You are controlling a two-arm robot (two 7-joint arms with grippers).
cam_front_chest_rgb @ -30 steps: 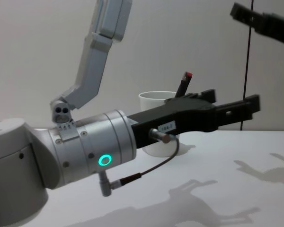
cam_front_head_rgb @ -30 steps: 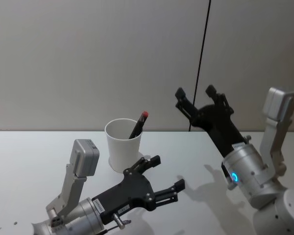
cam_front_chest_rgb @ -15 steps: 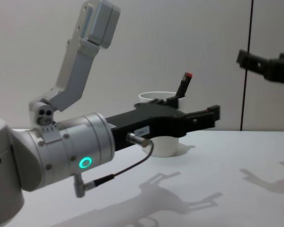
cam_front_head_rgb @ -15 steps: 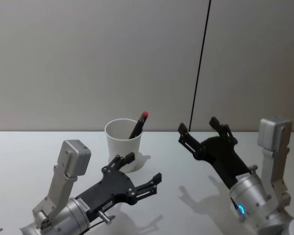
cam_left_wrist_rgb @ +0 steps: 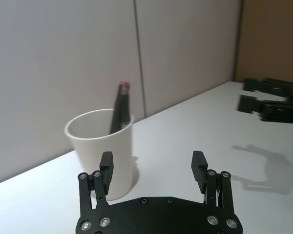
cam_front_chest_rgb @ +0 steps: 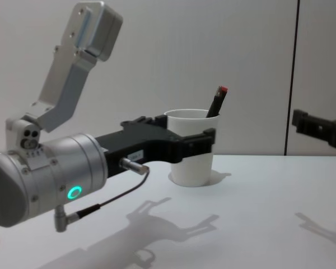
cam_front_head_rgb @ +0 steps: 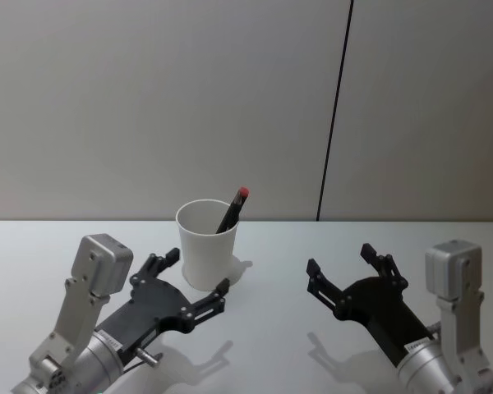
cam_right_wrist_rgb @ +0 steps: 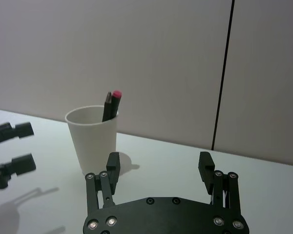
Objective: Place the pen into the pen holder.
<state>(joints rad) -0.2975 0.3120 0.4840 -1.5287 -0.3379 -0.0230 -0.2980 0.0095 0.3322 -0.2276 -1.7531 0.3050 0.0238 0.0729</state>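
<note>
Two pens stand tilted inside the cup [cam_front_head_rgb: 206, 244] on the white tabletop [cam_front_head_rgb: 271, 287] — one's red tip above the rim. Left gripper [cam_front_head_rgb: 185, 283] sits low just beside the cup, fingers spread wide, holding nothing. Right gripper [cam_front_head_rgb: 343, 268] lies well apart to the right — also wide open and empty.

The left pincer [cam_front_head_rgb: 189, 283] sits at the lower left of the head view, fingers spread apart and empty. The right pincer [cam_front_head_rgb: 341, 264] sits at the lower right, likewise spread and empty.
</note>
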